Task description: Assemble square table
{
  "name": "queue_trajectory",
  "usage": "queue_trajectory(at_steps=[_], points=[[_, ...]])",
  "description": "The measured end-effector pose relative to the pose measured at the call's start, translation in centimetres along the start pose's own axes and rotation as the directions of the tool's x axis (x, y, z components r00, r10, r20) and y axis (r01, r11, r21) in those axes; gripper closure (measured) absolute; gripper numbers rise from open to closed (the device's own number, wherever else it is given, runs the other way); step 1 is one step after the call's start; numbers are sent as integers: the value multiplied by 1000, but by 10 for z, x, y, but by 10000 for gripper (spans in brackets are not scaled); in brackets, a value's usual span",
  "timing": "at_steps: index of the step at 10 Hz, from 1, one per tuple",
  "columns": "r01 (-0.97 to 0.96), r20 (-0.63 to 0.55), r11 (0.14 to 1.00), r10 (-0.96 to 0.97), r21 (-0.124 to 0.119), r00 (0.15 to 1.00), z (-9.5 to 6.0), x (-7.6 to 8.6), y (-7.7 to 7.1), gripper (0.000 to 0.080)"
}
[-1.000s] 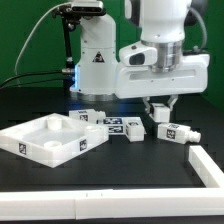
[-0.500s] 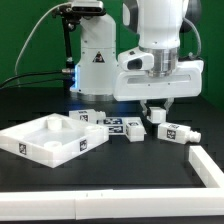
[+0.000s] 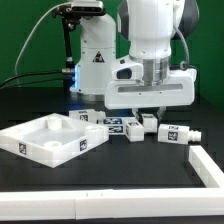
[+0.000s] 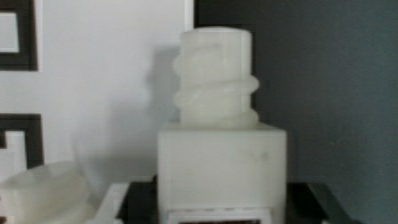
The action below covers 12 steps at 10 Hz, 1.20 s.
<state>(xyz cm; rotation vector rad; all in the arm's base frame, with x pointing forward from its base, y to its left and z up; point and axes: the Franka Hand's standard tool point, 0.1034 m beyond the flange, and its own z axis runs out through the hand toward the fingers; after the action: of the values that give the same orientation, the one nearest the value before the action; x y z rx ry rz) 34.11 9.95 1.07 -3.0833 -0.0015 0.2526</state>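
Between the jaws of the pincer (image 3: 150, 116) sits the held leg (image 3: 151, 122) of the square table, clamped by its blocky tagged body, low over the black table (image 3: 130, 170). In the wrist view the held leg (image 4: 222, 150) is centred, with its threaded stud free of the grip. A neighbouring leg (image 3: 133, 127) lies just beside it on the exterior view's left, and a loose leg (image 3: 177, 133) lies near on the right. The slab (image 3: 30, 152) rests well apart at the exterior view's left, rim and sockets facing up.

The step looks like setting this leg down where it is. Let go of it upright first, so it does not brush either neighbour. Later, line the stud squarely over the socket before lowering, since a tilted entry would likely jam the thread.
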Motion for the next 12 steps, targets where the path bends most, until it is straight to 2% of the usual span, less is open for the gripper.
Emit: queue_trajectory(at_steps=[1, 2, 3, 4, 5, 8, 9, 12], points=[[0, 1, 1000, 0, 0, 1000, 0, 0, 0, 405], [0, 1, 1000, 0, 0, 1000, 0, 0, 0, 405], [0, 1, 1000, 0, 0, 1000, 0, 0, 0, 269], [0, 1, 1000, 0, 0, 1000, 0, 0, 0, 175], [1, 19, 1000, -1, 1, 1000, -5, -3, -1, 175], [-44, 50, 999, 43, 15, 998, -53, 0, 10, 151], [-74, 41, 997, 73, 18, 996, -66, 4, 5, 150], [-70, 36, 997, 69, 19, 997, -65, 5, 5, 150]])
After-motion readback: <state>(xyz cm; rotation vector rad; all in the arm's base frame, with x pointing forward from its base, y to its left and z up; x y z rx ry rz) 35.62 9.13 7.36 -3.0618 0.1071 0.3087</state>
